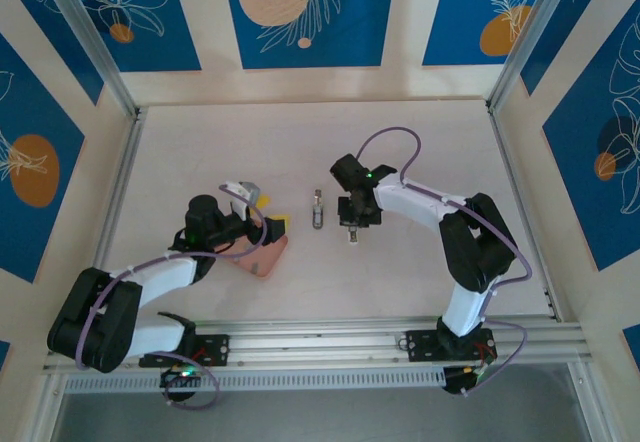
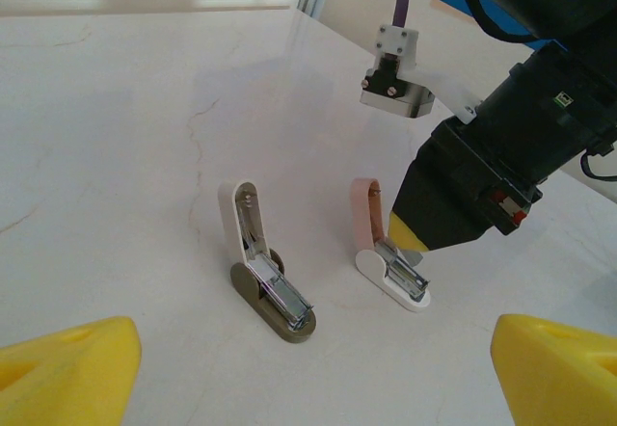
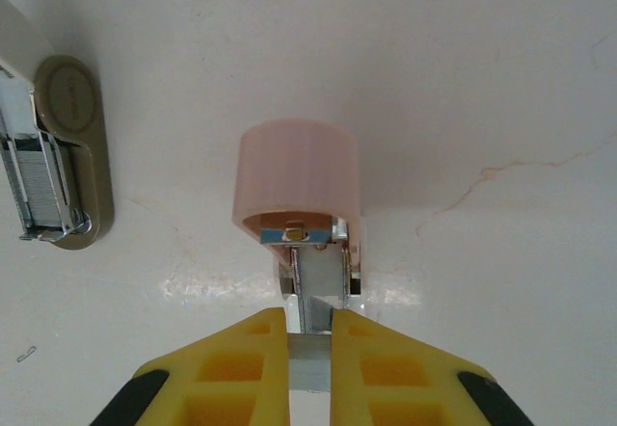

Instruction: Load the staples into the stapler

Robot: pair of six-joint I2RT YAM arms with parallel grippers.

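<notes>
The grey stapler [image 2: 265, 286] lies on the pale counter [image 1: 250, 142] with its white lid hinged up and tilted back, leaving the metal channel bare. Just to its right sits a pink stapler [image 3: 297, 180], its lid also raised. The right pincer [image 3: 310, 322] comes down on this one from above. Its yellow fingers [image 3: 381, 368] are drawn narrow and clamp the metal rail in front of the upright pink lid, while the white base rests on the counter. The right arm bends sharply at the elbow well to the right of the grey stapler, its forearm reaches back in toward it, and its wrist tips steeply down. To the left of the grey stapler, the left arm lies low with its elbow folded far out. Its forearm stretches toward the stapler over a salmon-pink tray [image 1: 268, 260]. The left pincer [image 2: 313, 368] stands wide and holds nothing, facing both staplers from a short way off.
</notes>
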